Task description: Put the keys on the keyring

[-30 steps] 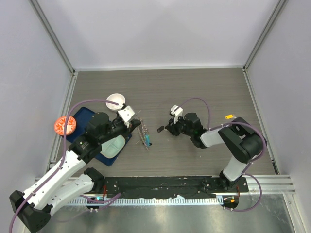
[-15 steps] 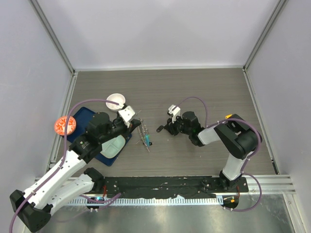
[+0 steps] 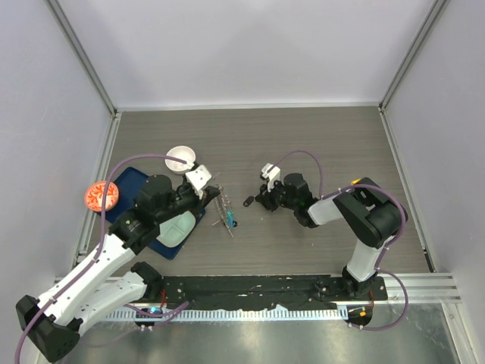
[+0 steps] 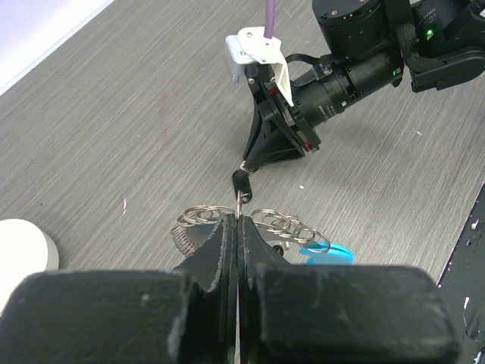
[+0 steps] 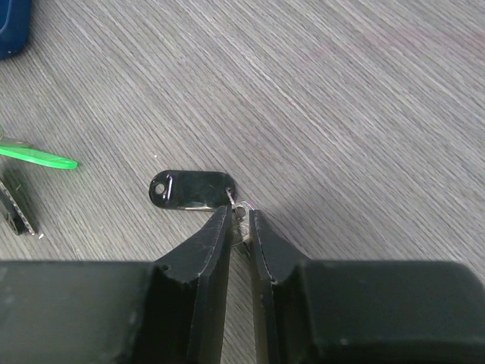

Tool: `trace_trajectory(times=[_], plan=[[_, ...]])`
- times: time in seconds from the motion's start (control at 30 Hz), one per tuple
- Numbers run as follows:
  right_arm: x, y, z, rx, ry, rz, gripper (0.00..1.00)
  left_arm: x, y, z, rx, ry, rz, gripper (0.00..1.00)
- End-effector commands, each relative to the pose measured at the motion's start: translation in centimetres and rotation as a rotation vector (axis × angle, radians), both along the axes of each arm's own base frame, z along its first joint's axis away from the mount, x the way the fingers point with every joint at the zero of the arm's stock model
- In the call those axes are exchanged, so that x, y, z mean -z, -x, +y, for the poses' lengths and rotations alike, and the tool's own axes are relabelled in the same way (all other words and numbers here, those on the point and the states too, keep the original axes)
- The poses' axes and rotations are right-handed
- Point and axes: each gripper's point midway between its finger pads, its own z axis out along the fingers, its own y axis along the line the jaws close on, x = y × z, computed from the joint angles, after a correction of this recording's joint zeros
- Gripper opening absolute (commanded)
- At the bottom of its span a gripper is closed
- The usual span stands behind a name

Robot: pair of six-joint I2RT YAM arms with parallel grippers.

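Counter (image 3: pixel 318 136): grey wood-grain laminate, matt, with faint pale scuffs and a few white specks. It is closed in on 3 sides by plain white walls (image 3: pixel 242 45), with aluminium posts (image 3: pixel 83 57) at the 2 far corners. A black rail (image 3: pixel 250 288) carrying both arm bases runs along the near edge, with bare metal sheet in front of it.

Left side:
- a blue tray (image 3: pixel 127 184) lies skewed under the left arm
- a white bowl (image 3: pixel 180 158) sits just past the tray's far corner
- an orange disc (image 3: pixel 101 195) is by the left wall

Right side: 1 small yellow piece (image 3: pixel 358 182), well apart from the rest.

Keyring (image 3: pixel 224 209): hanging from the left pincer above the counter near the middle, just right of the tray. It is a tangle of small silver rings with a blue tag (image 4: pixel 330 252) at its near end. The left pincer (image 4: pixel 236 221) is closed tight on it, with a thin wire entering the seam between the fingers.

Key (image 5: pixel 193 188): black head flat on the counter, between the keyring and the right arm, close to both. The right pincer (image 5: pixel 239 216) is low and narrow. Its tips stand either side of the small wire loop at the key's end, and I cannot tell whether they actually bite it.
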Motion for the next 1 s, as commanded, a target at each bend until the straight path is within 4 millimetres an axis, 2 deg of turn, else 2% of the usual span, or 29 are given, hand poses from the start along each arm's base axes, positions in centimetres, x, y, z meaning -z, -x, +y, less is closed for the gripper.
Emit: trace_trajectory(times=[0.0,0.23,0.63,0.8,0.97], plan=[[-1.6,-1.3,0.8,-0.020,-0.014,-0.060,0.22,-1.5,-0.4,-0.3,0.004,0.025,-0.060,0.00],[-1.9,-1.6,1.2,-0.038,-0.009,-0.066,0.22,-1.5,-0.5,-0.3,0.005,0.021,-0.062,0.00],[-0.2,-0.6,0.9,-0.053,0.015,-0.009,0.21,-1.5,-0.4,-0.3,0.006,0.024,-0.062,0.00],[0.1,-0.3,0.7,-0.051,0.018,0.002,0.17,-1.5,-0.4,-0.4,0.007,0.024,-0.062,0.00],[-0.5,-0.1,0.7,-0.052,0.006,0.000,0.06,-1.5,-0.4,-0.4,0.007,0.022,-0.059,0.00]])
